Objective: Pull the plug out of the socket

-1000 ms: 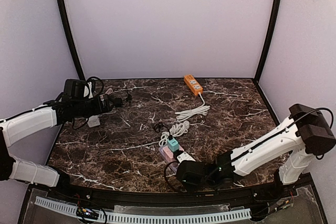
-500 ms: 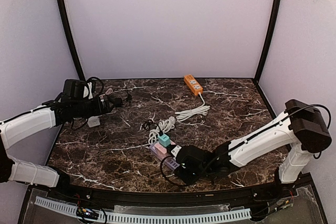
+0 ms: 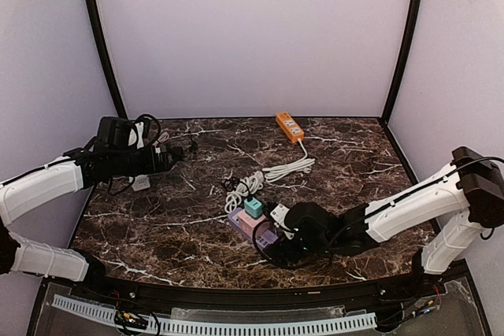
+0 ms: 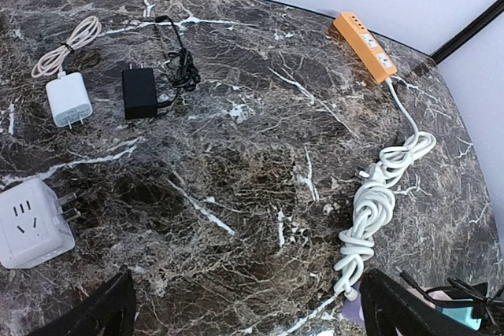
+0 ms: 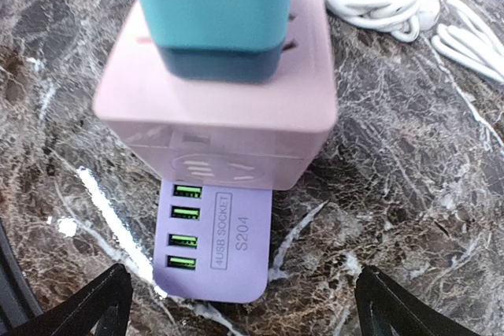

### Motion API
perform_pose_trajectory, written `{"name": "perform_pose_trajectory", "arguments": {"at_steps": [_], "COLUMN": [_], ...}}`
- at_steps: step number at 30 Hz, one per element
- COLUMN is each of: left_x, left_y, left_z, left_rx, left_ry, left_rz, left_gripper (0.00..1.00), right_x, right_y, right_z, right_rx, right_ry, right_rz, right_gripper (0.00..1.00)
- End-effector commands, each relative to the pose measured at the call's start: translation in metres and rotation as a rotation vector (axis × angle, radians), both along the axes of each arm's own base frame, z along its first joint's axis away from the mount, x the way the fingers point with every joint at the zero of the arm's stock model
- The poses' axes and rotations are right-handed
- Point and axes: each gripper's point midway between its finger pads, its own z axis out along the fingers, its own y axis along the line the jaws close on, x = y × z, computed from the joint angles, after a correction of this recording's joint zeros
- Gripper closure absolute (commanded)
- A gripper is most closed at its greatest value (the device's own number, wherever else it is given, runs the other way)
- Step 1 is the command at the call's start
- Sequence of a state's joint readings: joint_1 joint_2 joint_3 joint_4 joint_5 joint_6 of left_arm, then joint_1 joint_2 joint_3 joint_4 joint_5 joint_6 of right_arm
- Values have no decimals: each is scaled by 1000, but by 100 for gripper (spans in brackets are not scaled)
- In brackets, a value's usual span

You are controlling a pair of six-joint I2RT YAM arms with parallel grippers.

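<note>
The dark brown marble-look surface [image 3: 197, 194] is smooth and polished, veined white, with a faint sheen. On it, the pink cube-shaped plastic socket [image 5: 216, 108] looks smooth and satin. The teal block-shaped plastic plug [image 5: 213, 5] seated in the socket's top has the same soft sheen. The flat lilac plastic USB strip [image 5: 224, 249] projecting from beneath the socket is matt, with printed lettering. Behind the socket, the coiled white cable [image 4: 370, 210] looks rubbery and slightly glossy, and the orange plastic power strip [image 4: 362, 35] is smooth. Well to the socket's left lie a matt black plastic adapter [image 4: 139, 92] and a smooth white plastic charger [image 4: 68, 100].
</note>
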State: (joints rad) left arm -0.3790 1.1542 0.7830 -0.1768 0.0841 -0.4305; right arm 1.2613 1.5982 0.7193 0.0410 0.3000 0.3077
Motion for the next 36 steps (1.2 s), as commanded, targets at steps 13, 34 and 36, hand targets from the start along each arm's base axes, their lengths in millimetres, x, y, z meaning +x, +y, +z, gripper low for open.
{"name": "perform_pose_trajectory", "arguments": {"at_steps": [13, 34, 36], "left_x": [-91, -155, -155], "left_y": [-87, -161, -165], "left_z": [48, 14, 13], "left_rx": [72, 131, 152], "left_ry": [-118, -131, -152], "left_rz": [-448, -720, -717], "left_gripper": [0, 28, 29], "right_x": [3, 9, 12], "right_y": [-3, 36, 37], "right_z": [112, 85, 83], "right_rx": [440, 561, 567], "right_ry": [-251, -432, -450], "right_rz": [48, 144, 131], "right_gripper": [1, 6, 6]}}
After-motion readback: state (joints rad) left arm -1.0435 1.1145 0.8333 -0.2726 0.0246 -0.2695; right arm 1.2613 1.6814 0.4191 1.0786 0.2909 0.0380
